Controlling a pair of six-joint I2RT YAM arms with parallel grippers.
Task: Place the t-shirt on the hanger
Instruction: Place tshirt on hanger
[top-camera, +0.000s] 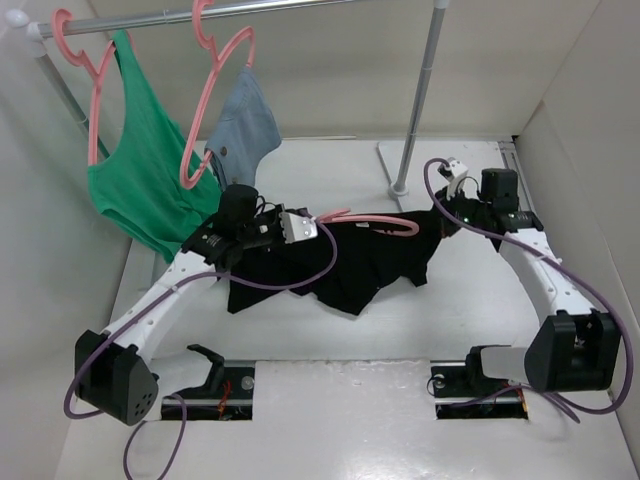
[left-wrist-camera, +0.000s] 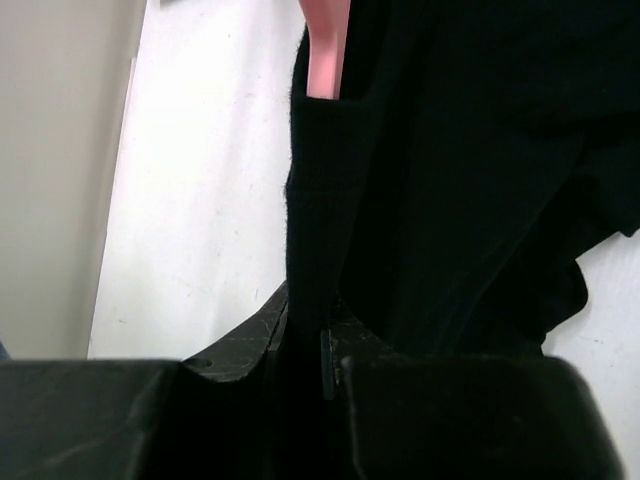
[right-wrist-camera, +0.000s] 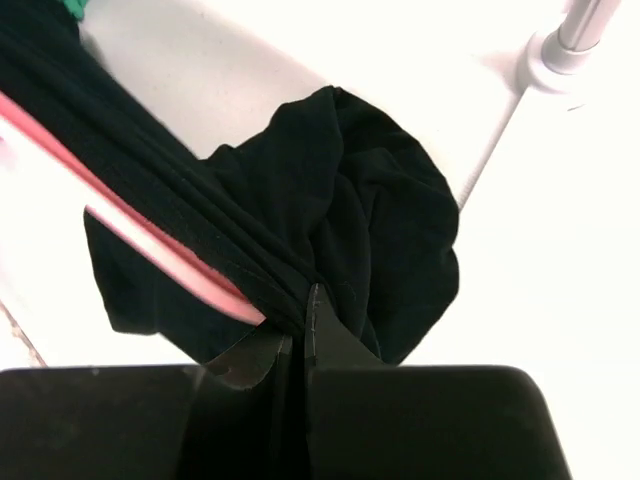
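The black t-shirt (top-camera: 345, 268) hangs bunched between my two grippers above the table. A pink hanger (top-camera: 378, 222) runs along its top edge, partly inside the cloth. My left gripper (top-camera: 322, 228) is shut on the shirt's left end; in the left wrist view (left-wrist-camera: 315, 335) its jaws pinch a fold of the black cloth (left-wrist-camera: 450, 180), with the pink hanger (left-wrist-camera: 326, 50) coming out just above. My right gripper (top-camera: 446, 222) is shut on the shirt's right end; in the right wrist view (right-wrist-camera: 298, 322) the jaws clamp gathered cloth (right-wrist-camera: 370, 220) beside the hanger bar (right-wrist-camera: 150, 245). The blue mark is hidden.
A green tank top (top-camera: 140, 175) and a blue-grey garment (top-camera: 247, 125) hang on their own pink hangers from a rail (top-camera: 260, 8) at the back left. The rail's pole (top-camera: 420, 100) and foot (top-camera: 400, 185) stand behind the shirt. White walls close both sides.
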